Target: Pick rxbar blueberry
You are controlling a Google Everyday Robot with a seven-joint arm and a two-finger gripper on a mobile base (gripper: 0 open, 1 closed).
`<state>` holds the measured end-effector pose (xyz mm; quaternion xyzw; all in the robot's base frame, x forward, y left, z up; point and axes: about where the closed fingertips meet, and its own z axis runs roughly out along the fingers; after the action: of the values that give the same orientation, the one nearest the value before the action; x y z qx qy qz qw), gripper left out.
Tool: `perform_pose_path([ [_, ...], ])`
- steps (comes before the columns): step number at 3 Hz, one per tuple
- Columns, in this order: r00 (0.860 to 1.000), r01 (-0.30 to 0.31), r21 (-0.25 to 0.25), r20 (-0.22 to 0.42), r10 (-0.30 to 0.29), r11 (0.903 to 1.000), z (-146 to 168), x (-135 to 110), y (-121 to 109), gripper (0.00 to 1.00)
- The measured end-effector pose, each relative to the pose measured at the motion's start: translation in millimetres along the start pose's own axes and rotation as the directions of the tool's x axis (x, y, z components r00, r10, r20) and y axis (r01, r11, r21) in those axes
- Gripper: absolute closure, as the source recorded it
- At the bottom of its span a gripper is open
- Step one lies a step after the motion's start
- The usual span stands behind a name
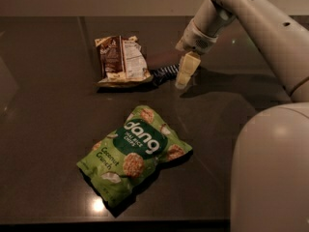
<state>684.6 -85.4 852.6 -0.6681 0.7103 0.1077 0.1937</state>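
The rxbar blueberry (164, 73) is a slim dark navy wrapper with pale lettering. It lies flat on the dark table (53, 105), just right of the brown-and-white snack bag (121, 60). My gripper (184, 79) hangs from the arm at the upper right and points down. Its tip is right at the bar's right end and hides part of it. I cannot tell whether it touches the bar.
A big green "dang" chips bag (134, 152) lies in the front middle of the table. My arm's pale body (270, 168) fills the lower right. The table's front edge runs along the bottom of the view.
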Motion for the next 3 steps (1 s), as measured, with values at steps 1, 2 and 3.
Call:
perform_pose_path([
  [1, 1.0, 0.005, -0.019, -0.013, -0.005, 0.9998, 17, -5, -3, 0.0],
  [2, 0.999, 0.007, -0.031, -0.031, -0.008, 0.9995, 27, -9, -4, 0.0],
  [3, 0.999, 0.007, -0.039, -0.042, -0.008, 0.9992, 33, -11, -4, 0.06],
])
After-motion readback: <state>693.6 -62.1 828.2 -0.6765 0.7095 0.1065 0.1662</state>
